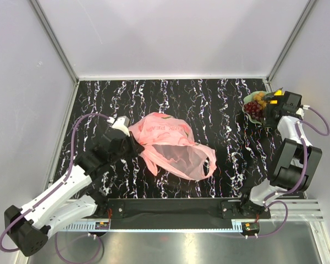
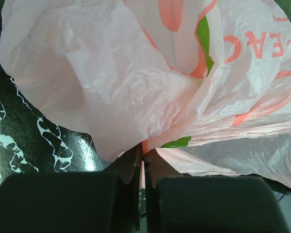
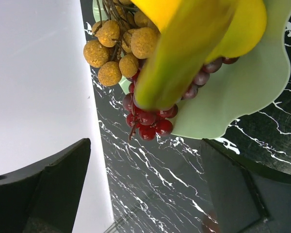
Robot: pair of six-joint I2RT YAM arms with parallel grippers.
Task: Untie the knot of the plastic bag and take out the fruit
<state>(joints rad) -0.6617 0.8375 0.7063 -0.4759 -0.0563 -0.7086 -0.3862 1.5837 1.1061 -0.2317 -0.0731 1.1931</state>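
— What held what?
— The green plate (image 3: 252,97), at the two o'clock corner of the table (image 1: 225,126), carried the bananas (image 3: 184,53), the grape bunch (image 3: 148,119) and the brown round fruits (image 3: 121,46). The plastic bag (image 1: 173,144) lay crumpled just toward nine o'clock of centre, its mouth gaping toward four o'clock.
— And your jaws?
— My left jaws were pressed together, pinching the bag's nine o'clock edge. My right jaws stood spread wide over the plate's fruit.
— The room?
— Black marbled table, pale walls (image 1: 170,33) around it.
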